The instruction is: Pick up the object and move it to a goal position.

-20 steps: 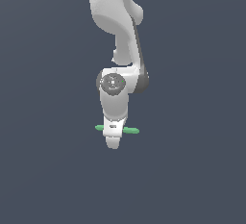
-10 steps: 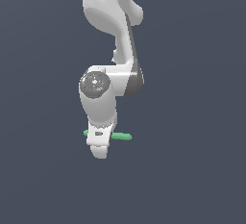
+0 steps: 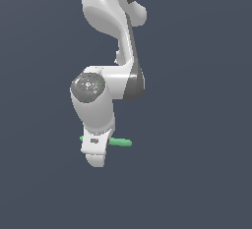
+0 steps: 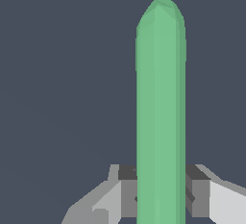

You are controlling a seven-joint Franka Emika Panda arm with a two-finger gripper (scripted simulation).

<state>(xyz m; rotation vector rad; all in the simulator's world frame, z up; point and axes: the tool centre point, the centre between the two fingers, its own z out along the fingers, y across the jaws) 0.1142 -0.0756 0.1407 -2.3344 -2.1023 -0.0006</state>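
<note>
Low in the middle of the exterior view, the claw (image 3: 96,155) pinches the green rod (image 3: 120,142) tight between its two pads (image 4: 128,189), but the hold looks small, so a quick swing could make the rod tip or slide out and drop.

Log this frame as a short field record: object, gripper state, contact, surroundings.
object: green rod, thin, rounded end visible
gripper: gripper shut on the rod
contact: fingers press the rod from both sides
rod in exterior view: sticks out on both sides of the gripper, more toward the exterior view's right
surroundings: plain dark grey background; no goal marker visible
</note>
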